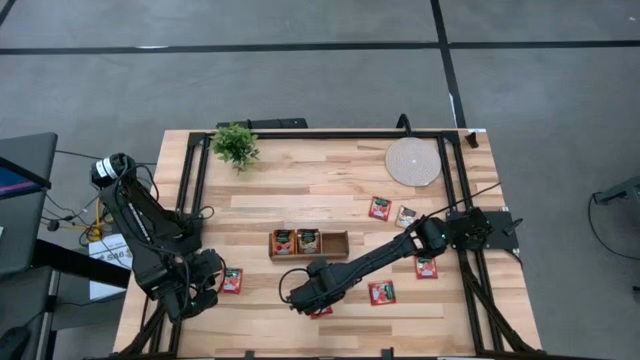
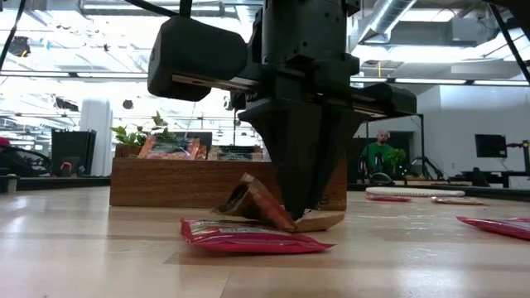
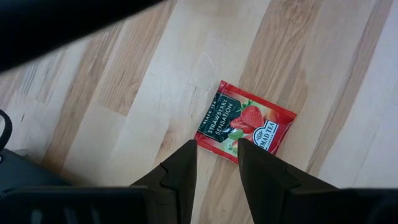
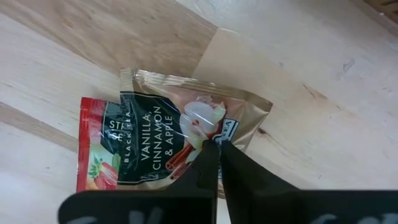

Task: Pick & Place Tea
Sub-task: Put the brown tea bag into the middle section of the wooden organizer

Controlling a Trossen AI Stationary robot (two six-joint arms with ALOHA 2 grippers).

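Observation:
A pale beige tea sachet (image 4: 186, 124) lies partly over a red sachet (image 4: 93, 165) on the table, in front of the wooden tray (image 2: 166, 182). My right gripper (image 4: 217, 149) points straight down and is shut on the beige sachet; it shows in the low view (image 2: 302, 211) and the high view (image 1: 302, 296). At the table's near left, my left gripper (image 3: 217, 155) hangs open above another red sachet (image 3: 245, 121), touching nothing. That sachet (image 1: 232, 280) lies flat on the wood. My right gripper pinches the beige sachet toward one edge (image 4: 208, 134) between its two fingers, coming from above and pointing down. The sachet is buckled: one end (image 2: 248, 192) tilts up, the other (image 2: 323, 220) stays low over the red sachet (image 2: 248, 236) beneath it.
The tray (image 1: 308, 243) holds sachets in two compartments. More sachets lie loose on the right half of the table (image 1: 380, 208) (image 1: 406, 215) (image 1: 427, 267) (image 1: 382, 292). A small plant (image 1: 236, 145) and a round mat (image 1: 412, 162) stand at the far edge.

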